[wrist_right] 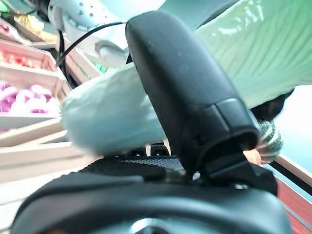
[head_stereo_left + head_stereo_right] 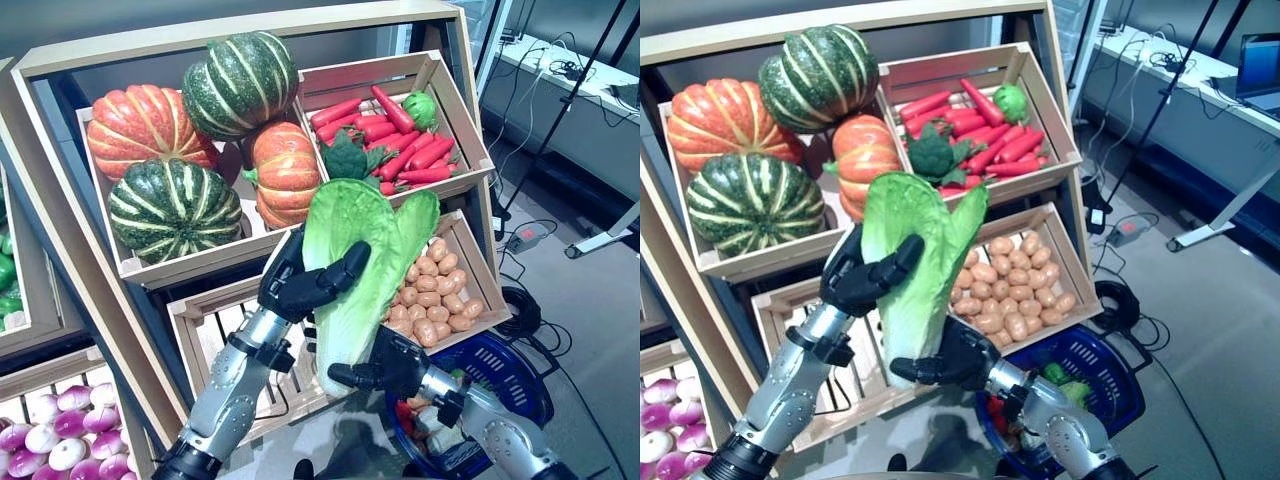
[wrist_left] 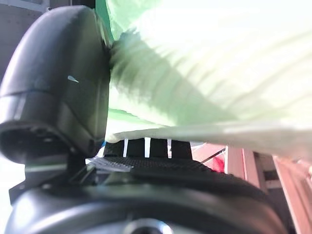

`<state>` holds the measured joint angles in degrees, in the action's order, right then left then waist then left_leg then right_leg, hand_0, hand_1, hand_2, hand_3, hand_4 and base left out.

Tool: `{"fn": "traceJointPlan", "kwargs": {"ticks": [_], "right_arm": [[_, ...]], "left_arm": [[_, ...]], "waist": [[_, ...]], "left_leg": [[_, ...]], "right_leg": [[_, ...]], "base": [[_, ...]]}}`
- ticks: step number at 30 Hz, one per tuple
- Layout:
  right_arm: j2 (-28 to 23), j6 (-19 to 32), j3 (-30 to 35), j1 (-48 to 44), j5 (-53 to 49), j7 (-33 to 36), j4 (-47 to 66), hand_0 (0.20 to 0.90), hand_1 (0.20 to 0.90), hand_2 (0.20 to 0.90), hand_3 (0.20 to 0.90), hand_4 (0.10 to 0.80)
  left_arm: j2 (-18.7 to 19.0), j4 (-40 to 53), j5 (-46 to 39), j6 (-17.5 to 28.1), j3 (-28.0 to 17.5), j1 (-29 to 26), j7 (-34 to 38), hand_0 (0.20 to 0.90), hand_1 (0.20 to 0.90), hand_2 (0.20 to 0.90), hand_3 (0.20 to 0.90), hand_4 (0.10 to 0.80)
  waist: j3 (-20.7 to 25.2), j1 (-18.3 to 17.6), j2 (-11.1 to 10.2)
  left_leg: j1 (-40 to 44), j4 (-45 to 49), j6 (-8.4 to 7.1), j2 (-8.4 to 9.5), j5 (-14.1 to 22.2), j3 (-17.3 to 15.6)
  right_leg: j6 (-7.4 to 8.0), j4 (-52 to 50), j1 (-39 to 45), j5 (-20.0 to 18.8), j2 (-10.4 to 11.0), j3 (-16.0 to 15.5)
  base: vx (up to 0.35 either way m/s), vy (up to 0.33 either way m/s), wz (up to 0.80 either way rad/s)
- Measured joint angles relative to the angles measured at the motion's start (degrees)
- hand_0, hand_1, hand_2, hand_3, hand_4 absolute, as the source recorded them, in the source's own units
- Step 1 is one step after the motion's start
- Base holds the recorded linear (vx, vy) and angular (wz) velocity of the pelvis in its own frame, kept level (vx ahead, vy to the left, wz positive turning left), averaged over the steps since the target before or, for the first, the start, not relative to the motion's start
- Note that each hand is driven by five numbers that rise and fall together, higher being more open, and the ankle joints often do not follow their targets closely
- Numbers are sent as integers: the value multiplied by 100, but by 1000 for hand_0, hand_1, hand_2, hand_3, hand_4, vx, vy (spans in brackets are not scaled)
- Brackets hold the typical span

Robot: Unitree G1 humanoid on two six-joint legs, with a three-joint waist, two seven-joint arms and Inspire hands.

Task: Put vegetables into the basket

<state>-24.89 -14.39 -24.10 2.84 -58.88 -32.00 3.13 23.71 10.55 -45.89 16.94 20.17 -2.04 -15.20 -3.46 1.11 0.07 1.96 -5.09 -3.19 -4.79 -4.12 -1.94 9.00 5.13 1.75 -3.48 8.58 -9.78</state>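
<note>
Left eye view showed the lettuce (image 2: 365, 270) held upright before the shelves: the left hand (image 2: 305, 283) curled round its leaves, the right hand (image 2: 392, 365) open at its pale base, just beside the blue basket (image 2: 520, 375) on the floor.

No readable text, labels, nos. or signs anywhere in these views. Wooden crates, veg, blue basket & both hands show no print that can be made out.
</note>
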Motion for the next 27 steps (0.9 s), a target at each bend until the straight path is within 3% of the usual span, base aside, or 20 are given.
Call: {"fn": "traceJointPlan", "kwargs": {"ticks": [6,7,8,22,23,24,25,26,27], "right_arm": [[-19,-115,-124,-42,-3,531,6,900,900,900,900,800],[-22,-139,-153,-42,-3,616,8,411,411,411,411,474],[-23,-146,-180,-37,-3,651,8,300,300,300,300,400],[-163,-147,-427,-30,58,858,180,300,300,300,300,400],[-169,-147,-427,-29,68,867,180,300,300,300,300,400],[-181,-147,-425,-19,102,893,180,300,300,300,300,400],[-190,-147,-417,-11,149,909,180,300,300,300,300,400],[-187,-146,-406,1,226,974,179,300,300,300,300,400],[-194,-146,-385,21,248,1046,179,300,300,300,300,400]], "left_arm": [[23,-1,0,-170,-26,0,-130,300,300,300,300,400],[36,-1,1,-225,-23,0,-173,300,300,300,300,400],[51,-1,1,-280,-19,0,-209,300,300,300,300,400],[195,-47,-198,-474,-33,-27,-247,300,300,300,300,400],[199,-47,-161,-472,-39,-27,-234,349,349,349,349,433],[215,-47,-137,-471,-45,-28,-218,561,561,561,561,574],[238,-47,-111,-469,-49,-28,-213,658,658,658,658,638],[284,-47,-46,-465,-53,-27,-208,900,900,900,900,800],[329,-47,53,-464,-65,-26,-177,900,900,900,900,800]], "waist": [[1,-14,-1],[1,-16,-1],[1,-20,-1],[47,-26,-28],[55,-27,-28],[66,-27,-29],[69,-27,-28],[71,-27,-26],[71,-26,-26]], "left_leg": [[0,0,1,0,1,-1],[0,0,1,-1,2,-2],[0,0,1,0,2,-3],[0,0,2,-1,7,-9],[0,0,3,0,7,-9],[0,0,3,-1,7,-9],[0,0,3,-2,8,-9],[0,0,4,-2,9,-9],[0,0,5,-2,9,-9]], "right_leg": [[1,0,-3,-1,-1,3],[0,0,-4,0,-1,4],[1,0,-5,-1,0,6],[0,-1,-9,0,-1,14],[1,-1,-9,-1,-1,14],[1,-1,-8,0,-1,14],[0,-1,-8,0,-2,14],[-3,-1,-9,2,-2,14],[-4,-1,-8,2,-1,14]], "base": [[0,0,0],[0,0,0],[0,0,0],[0,0,0],[0,0,0],[0,0,0],[0,0,0],[0,0,0],[0,0,0]]}}
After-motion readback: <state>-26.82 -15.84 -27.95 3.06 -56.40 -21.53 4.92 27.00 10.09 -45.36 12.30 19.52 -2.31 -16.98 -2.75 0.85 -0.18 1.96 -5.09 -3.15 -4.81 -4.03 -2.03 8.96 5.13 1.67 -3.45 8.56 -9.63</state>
